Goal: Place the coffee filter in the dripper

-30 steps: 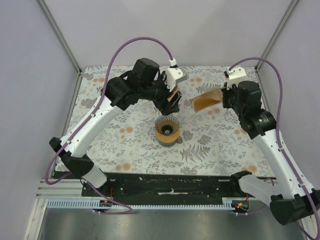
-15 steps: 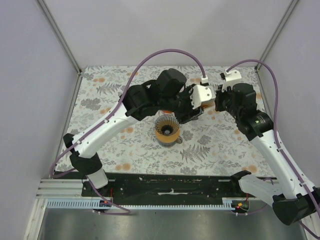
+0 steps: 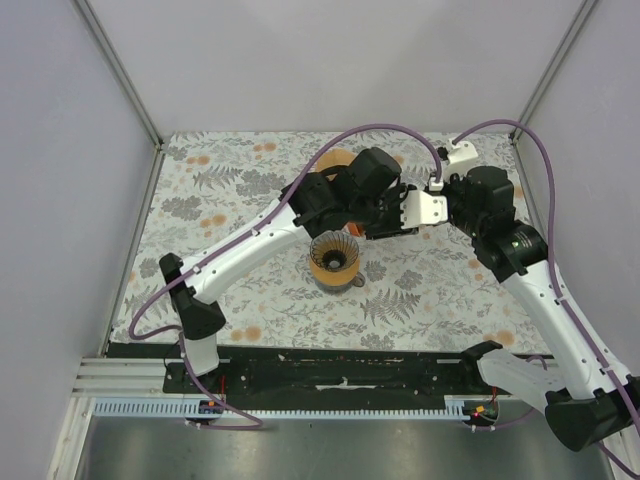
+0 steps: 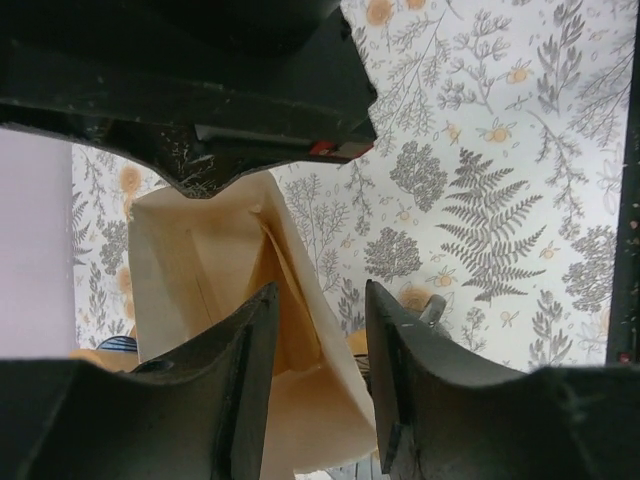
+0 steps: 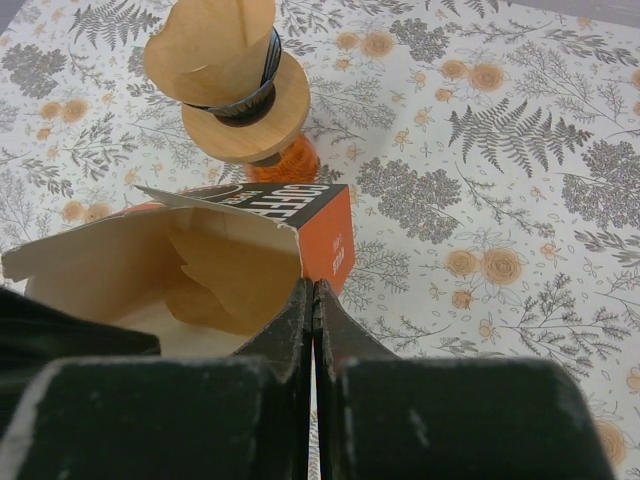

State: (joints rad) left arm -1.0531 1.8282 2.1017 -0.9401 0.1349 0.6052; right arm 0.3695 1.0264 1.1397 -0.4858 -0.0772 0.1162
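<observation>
Swung farther right than a moment ago, the left gripper (image 4: 320, 300) stands open astride the side wall of the box (image 5: 336, 245) — its rim pinched tight by the right gripper (image 5: 313, 292); the dripper (image 3: 333, 258) sits mid-table, apart.

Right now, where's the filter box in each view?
Top external: filter box mostly hidden, centre, orange sliver only.
Left wrist: box centre-left, open mouth toward camera.
Right wrist: box lower left, orange end panel.
Shared landmark: floral tablecloth.

Robot lab test cell
Plain panel walls (image 3: 60, 200) and metal frame posts (image 3: 120, 75) are enclosing a floral-clothed table (image 3: 420, 290).
</observation>
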